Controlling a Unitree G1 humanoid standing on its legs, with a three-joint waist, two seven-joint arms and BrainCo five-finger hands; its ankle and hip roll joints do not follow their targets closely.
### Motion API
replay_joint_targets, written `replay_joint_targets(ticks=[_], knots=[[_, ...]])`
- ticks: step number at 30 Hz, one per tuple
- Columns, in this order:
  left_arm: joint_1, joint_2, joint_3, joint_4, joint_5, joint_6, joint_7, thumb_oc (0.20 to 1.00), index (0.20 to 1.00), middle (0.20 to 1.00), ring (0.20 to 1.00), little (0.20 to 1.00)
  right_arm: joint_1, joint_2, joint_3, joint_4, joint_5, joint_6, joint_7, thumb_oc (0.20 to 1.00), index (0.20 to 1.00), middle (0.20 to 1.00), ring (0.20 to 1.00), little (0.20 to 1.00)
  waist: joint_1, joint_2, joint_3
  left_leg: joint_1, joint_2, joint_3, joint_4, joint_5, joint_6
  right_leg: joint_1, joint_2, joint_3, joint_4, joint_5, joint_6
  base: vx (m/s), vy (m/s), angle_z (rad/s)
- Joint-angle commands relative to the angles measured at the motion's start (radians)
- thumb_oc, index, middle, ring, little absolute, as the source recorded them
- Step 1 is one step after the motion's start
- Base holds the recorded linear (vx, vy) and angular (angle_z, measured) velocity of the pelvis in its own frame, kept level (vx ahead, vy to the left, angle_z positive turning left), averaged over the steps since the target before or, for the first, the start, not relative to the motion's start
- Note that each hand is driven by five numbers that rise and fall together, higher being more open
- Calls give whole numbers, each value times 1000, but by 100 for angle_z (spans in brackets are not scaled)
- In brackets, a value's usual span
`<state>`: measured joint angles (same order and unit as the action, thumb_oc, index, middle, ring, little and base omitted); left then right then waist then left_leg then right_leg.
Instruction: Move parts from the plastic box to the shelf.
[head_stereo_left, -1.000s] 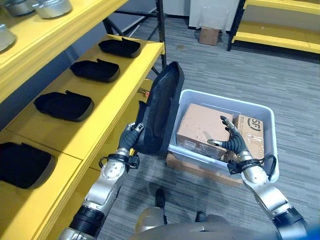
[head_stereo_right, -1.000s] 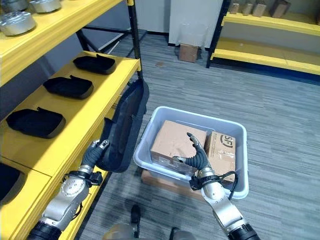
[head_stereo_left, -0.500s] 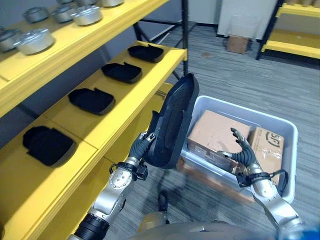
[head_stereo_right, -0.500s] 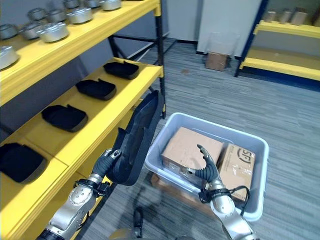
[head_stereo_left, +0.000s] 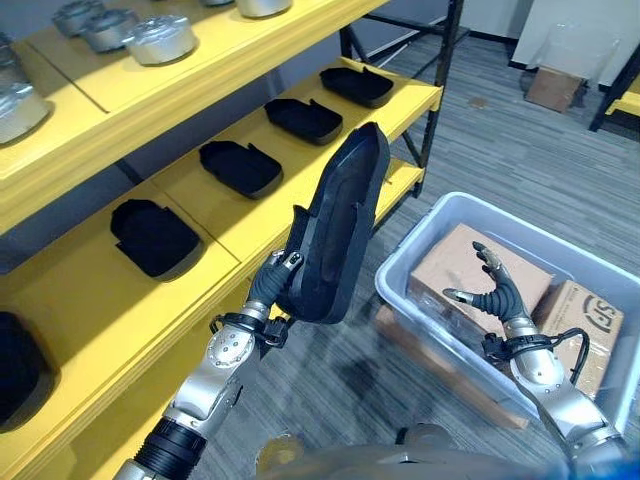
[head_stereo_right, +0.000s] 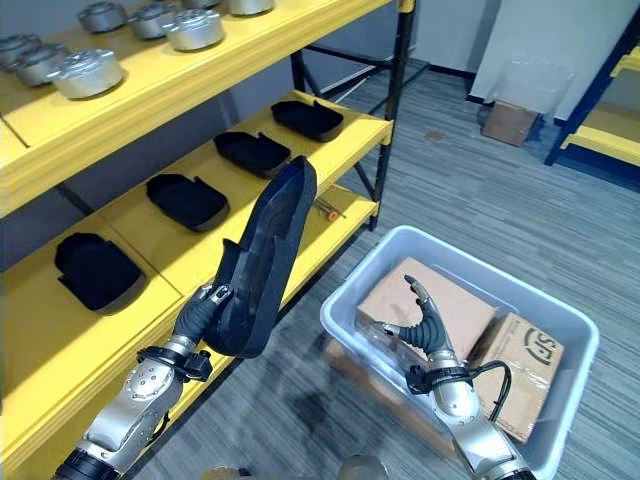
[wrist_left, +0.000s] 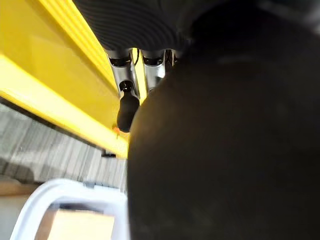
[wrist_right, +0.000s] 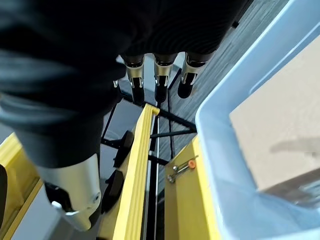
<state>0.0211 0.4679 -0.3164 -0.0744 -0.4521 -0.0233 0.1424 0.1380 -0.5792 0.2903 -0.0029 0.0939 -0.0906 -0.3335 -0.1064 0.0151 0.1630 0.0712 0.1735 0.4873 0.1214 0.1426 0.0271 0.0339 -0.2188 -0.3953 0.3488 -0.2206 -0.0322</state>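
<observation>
My left hand (head_stereo_left: 270, 290) is shut on the lower end of a long black moulded part (head_stereo_left: 338, 229), held upright between the yellow shelf (head_stereo_left: 250, 222) and the pale blue plastic box (head_stereo_left: 400, 268). The same black part (wrist_left: 225, 150) looms close in the left wrist view, with the fingers (wrist_left: 127, 102) curled at its edge. My right hand (head_stereo_left: 497, 293) hovers open over the cardboard cartons (head_stereo_left: 450, 272) inside the box, holding nothing. Its straight fingers (wrist_right: 157, 80) show in the right wrist view above the box rim (wrist_right: 220, 165).
Several black parts (head_stereo_left: 240, 166) lie in a row on the middle shelf board. Silver round parts (head_stereo_left: 160, 38) stand on the upper board. A black shelf post (head_stereo_left: 432, 90) rises at the shelf's far end. A small carton (head_stereo_left: 553, 87) sits on the grey floor beyond.
The camera has swung toward the shelf. My left hand has carried the black part higher and nearer the shelf. The right hand stays open over the box.
</observation>
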Motion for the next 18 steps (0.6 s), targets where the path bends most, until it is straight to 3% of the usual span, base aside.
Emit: replay_joint_targets(ticks=[1,10,18], knots=[[-67,-5,82,-27,-4,-60,50,200,200,200,200,200,-31,1,0,-13,-1,-69,5,1000,1000,1000,1000,1000,8,2,-18,26,89,18,26,-69,-148,55,85,5,-248,118,69,-45,296,66],[-13,7,120,-26,25,-58,42,200,200,200,200,200,-43,25,20,-9,-10,-68,39,1000,1000,1000,1000,1000,56,2,-26,39,17,-6,-71,-131,-110,78,34,-29,-269,159,113,-60,284,38],[79,27,175,-54,62,-51,12,200,200,200,200,200,-51,36,33,-58,6,-51,109,1000,1000,1000,1000,1000,128,-8,-21,38,-21,-44,-134,-130,-90,85,1,-76,-273,181,157,-81,230,23]])
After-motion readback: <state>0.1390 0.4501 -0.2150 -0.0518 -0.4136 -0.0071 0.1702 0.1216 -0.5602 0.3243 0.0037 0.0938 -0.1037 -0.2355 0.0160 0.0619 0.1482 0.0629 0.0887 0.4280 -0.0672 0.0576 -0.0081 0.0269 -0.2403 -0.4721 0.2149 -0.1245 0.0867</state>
